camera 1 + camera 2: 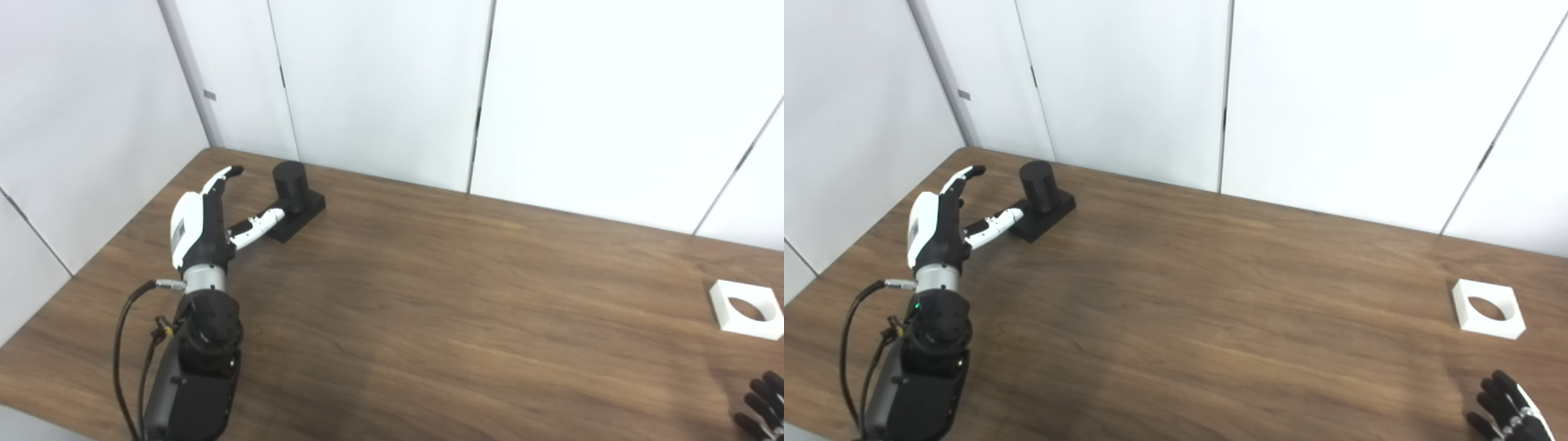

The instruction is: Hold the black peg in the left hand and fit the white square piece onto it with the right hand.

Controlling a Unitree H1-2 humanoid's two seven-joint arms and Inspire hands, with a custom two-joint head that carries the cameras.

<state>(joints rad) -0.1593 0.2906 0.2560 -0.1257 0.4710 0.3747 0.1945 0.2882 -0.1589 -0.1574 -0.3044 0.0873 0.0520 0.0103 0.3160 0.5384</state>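
Right hand (1510,407), cropped at the frame corner, fingers spread, near one white piece (1487,309). Left hand (205,217), fingers apart, thumb at one black peg (289,187), far across the table (429,294).

the right hand (1510,407) is cut off by the frame's corner at about 5 o'clock; only dark fingertips and a bit of white back show, so its palm and arm stay out of sight. the left hand's thumb (260,222) covers part of the black peg's (290,185) base at 10 o'clock; whether they touch cannot be told. the left forearm (190,392) runs off the bottom edge.
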